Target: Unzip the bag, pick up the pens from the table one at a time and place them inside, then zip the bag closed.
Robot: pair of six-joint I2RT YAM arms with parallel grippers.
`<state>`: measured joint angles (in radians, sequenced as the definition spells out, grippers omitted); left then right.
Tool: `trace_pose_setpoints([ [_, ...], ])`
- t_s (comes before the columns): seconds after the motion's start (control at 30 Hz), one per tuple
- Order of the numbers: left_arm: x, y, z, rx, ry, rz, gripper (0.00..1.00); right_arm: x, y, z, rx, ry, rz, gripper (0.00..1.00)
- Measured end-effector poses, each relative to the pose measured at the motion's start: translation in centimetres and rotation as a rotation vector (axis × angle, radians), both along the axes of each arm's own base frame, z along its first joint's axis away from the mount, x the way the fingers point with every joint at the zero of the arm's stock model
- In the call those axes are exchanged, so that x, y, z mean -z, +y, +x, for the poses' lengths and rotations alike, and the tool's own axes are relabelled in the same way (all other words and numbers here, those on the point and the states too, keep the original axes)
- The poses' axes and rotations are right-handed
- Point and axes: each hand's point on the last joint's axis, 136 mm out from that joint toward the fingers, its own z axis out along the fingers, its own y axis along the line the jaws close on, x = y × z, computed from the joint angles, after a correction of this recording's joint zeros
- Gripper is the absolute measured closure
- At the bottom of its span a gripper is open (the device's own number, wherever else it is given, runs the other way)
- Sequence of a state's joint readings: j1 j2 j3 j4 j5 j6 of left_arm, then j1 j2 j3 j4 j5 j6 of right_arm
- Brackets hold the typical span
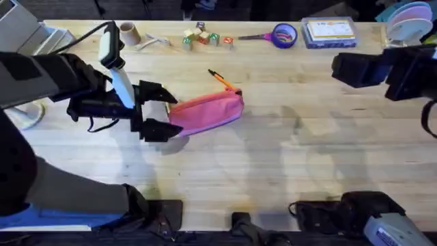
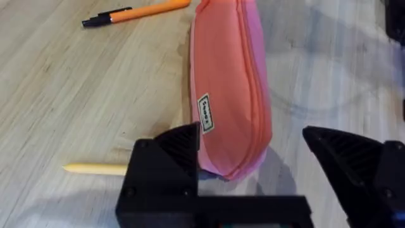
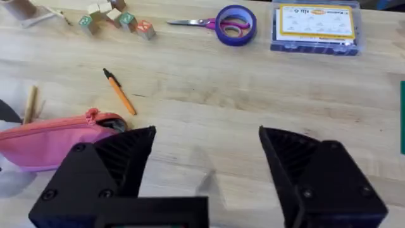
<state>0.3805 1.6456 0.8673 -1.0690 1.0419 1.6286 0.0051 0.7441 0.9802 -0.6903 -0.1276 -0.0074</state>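
Bag (image 1: 208, 113) lies zipped on the bench (image 1: 287, 150), left of middle. 1 orange pen (image 1: 222, 79) rests just behind it; 1 tan pen (image 2: 95, 168) lies near its left end. Left gripper (image 1: 158, 111) straddles that end, wide open, gripping nothing. Right gripper (image 3: 205, 164) hangs wide open and empty, well apart.

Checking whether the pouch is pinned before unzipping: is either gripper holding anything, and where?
Nothing is held. The left gripper is open, straddling the near end of the bag without clamping. The right gripper is open over bare table.
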Motion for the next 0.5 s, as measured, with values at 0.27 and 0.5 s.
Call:
trace_pose_setpoints([
  [0.27, 0.03, -0.20, -0.02, 0.006, 0.002, -0.005, 0.151, 0.00, 0.00, 0.00, 0.000, 0.000, 0.000, 0.003],
  [0.5, 0.37, -0.66, -0.11, 0.044, -0.015, 0.019, 0.948, 0.06, 0.01, -0.04, 0.000, 0.003, 0.000, 0.003],
])
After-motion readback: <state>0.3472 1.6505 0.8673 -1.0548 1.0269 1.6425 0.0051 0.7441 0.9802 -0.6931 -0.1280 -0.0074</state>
